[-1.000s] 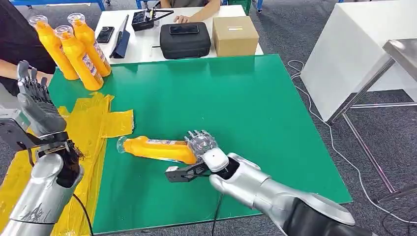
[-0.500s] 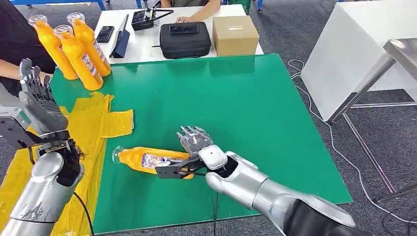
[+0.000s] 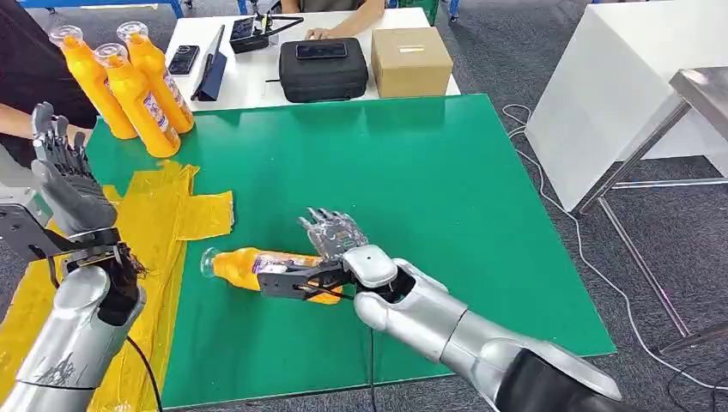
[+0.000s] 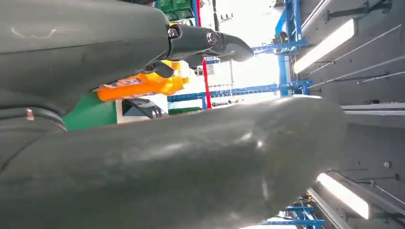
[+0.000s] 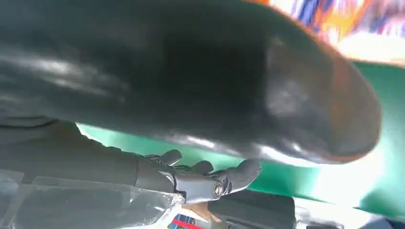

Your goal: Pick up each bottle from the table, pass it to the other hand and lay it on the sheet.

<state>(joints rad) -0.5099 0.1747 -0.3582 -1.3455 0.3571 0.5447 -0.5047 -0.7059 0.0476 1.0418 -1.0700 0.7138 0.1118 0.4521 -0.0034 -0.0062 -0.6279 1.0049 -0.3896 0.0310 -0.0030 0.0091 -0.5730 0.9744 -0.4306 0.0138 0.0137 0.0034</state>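
Now the right hand (image 3: 330, 249) is open and raised clear of an orange bottle (image 3: 257, 267) that rests on its side on the green table (image 3: 429, 172). The bottle's cap end points toward the yellow sheet (image 3: 163, 215), just beside it. The left hand (image 3: 69, 184) is raised over the sheet, fingers upright and apart, holding nothing. Three more bottles (image 3: 129, 77) stand at the table's far left corner.
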